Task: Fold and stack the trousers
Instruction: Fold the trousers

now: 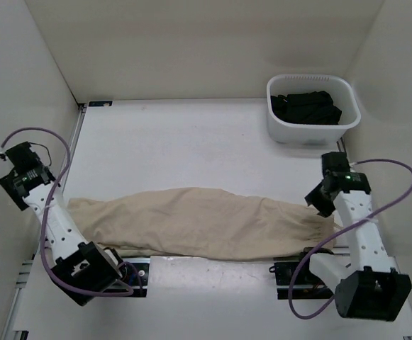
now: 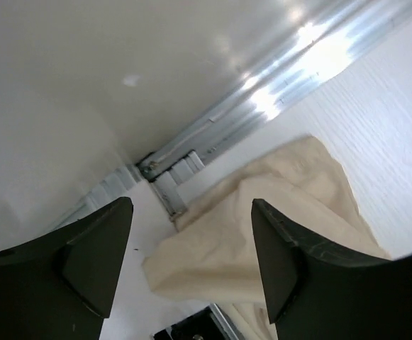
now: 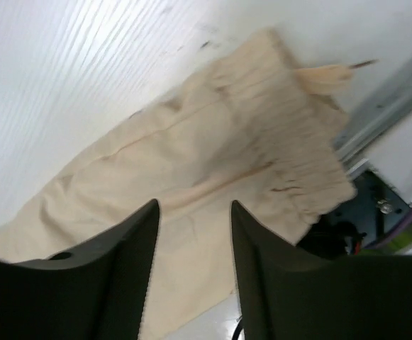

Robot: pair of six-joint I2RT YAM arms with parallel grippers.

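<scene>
**A:** Where do the trousers (image 1: pixel 191 223) lie?

**B:** Folded lengthwise, stretched left to right along the near side of the table (image 1: pixel 170 149). The gathered waist (image 3: pixel 291 142) is at the right end, and I judge the legs are at the left.

**A:** Why is there an arm at each end?

**B:** Probably so each can take an end for the fold. The left gripper (image 2: pixel 191 205) faces the left end, jaws spread and empty. The right gripper (image 3: pixel 193 209) is spread and empty too, over the waist.

**A:** And the basket?

**B:** The white basket (image 1: pixel 305 134) sits far right, well apart from the trousers. It holds only a black garment (image 1: pixel 306 108).
</scene>
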